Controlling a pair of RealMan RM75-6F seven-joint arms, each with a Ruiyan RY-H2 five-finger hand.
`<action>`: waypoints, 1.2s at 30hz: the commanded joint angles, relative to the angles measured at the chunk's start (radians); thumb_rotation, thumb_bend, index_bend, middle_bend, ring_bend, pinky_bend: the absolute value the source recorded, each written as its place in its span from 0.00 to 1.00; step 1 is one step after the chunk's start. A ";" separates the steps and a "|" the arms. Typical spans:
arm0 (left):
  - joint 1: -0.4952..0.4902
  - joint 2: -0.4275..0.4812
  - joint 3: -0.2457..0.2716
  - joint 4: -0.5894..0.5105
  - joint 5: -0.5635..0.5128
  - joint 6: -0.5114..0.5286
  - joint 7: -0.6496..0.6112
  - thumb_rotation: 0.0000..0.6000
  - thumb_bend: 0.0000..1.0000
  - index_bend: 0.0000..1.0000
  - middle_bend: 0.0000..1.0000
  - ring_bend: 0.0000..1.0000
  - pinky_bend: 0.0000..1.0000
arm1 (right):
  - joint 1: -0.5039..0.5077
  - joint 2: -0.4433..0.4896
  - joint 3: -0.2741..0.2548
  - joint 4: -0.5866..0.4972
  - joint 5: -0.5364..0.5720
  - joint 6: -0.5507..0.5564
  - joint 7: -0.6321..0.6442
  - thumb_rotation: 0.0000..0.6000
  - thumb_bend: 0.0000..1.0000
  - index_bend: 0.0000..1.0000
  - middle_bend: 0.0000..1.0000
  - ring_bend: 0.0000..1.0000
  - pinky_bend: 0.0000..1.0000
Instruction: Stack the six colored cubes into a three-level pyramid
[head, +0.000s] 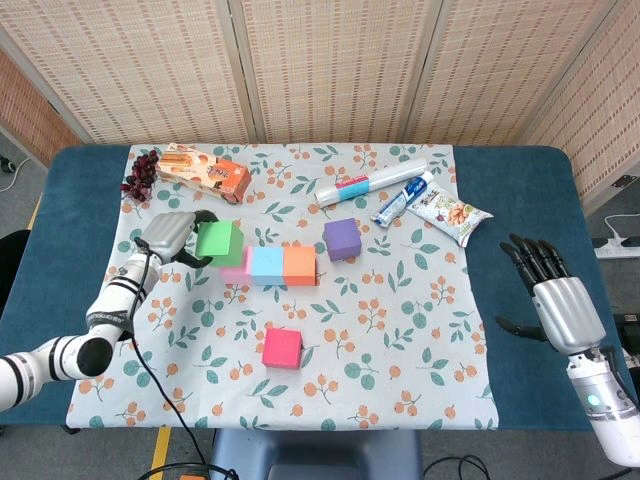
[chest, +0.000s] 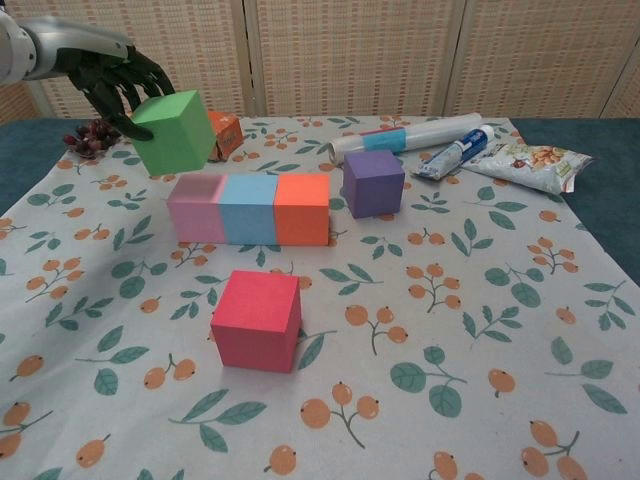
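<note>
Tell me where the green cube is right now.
The green cube is held aloft by the left hand, hovering over the pink cube at the row's left end.

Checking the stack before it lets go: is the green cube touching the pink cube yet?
Apart. In the chest view the green cube, held by the left hand, hangs in the air.

A row of three cubes (head: 269, 266) is set on the tablecloth (head: 400, 330), a fourth cube (head: 342, 239) behind its right end, a fifth cube (head: 282, 347) in front. A sixth cube (head: 218, 242) is held over the row's left end by the left hand (head: 170, 236).
</note>
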 joint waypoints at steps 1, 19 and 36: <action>-0.148 -0.072 0.048 0.009 -0.253 0.049 0.173 1.00 0.30 0.33 0.43 0.34 0.35 | -0.004 0.002 0.000 0.001 0.000 0.001 0.002 1.00 0.05 0.00 0.00 0.00 0.00; -0.215 -0.131 0.079 -0.001 -0.380 0.143 0.310 1.00 0.30 0.32 0.42 0.33 0.31 | -0.021 0.007 0.004 0.018 0.004 -0.003 0.028 1.00 0.05 0.00 0.00 0.00 0.00; -0.203 -0.159 0.061 0.027 -0.332 0.114 0.297 1.00 0.30 0.32 0.42 0.32 0.29 | -0.028 0.007 0.014 0.020 0.018 -0.010 0.023 1.00 0.05 0.00 0.00 0.00 0.00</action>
